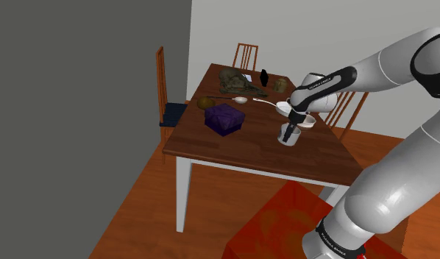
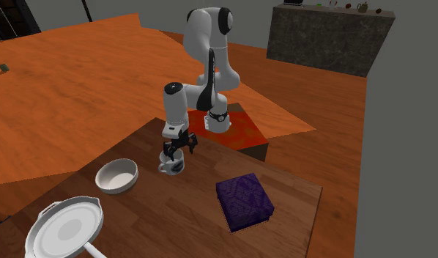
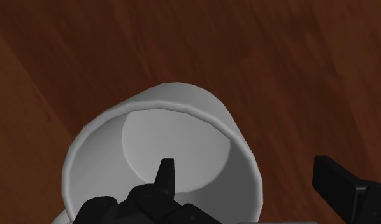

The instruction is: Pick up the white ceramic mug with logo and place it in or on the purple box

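The white mug (image 2: 171, 167) stands upright on the table (image 2: 173, 220), mouth up, long axis vertical, well to the second exterior view's left of the purple box (image 2: 244, 200). The gripper (image 2: 176, 152) straddles its rim, jaws open, clasping nothing.

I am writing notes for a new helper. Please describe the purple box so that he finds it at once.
Find the brown wooden table with white legs. The purple box lies flat on it, apart from the white mug. It alone is purple, square and patterned; the mug, the bowl and the pan nearby are white and round.
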`<state>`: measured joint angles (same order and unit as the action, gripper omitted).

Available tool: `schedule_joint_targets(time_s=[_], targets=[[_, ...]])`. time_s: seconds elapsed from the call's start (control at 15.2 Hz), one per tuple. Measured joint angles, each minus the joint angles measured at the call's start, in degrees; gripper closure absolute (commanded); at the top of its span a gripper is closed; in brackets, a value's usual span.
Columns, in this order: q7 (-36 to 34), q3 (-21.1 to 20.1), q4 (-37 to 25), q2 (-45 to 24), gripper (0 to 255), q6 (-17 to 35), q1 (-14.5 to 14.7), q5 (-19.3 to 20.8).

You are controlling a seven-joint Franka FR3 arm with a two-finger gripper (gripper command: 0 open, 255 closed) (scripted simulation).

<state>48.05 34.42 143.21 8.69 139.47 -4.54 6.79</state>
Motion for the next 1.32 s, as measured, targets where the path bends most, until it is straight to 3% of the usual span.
schedule_joint_targets(time_s=[0.33,0.4,1.06,1.32], targets=[[0.06,0.02,0.06,-0.21,0,0.27,0.06,-0.15],[0.06,0.02,0.06,-0.21,255,0.27,0.06,-0.15],[0.06,0.01,0.05,-0.20,255,0.28,0.06,-0.15],[-0.80,-0.44,-0.91,1.70,255,-2.38,-0.26,0.99]])
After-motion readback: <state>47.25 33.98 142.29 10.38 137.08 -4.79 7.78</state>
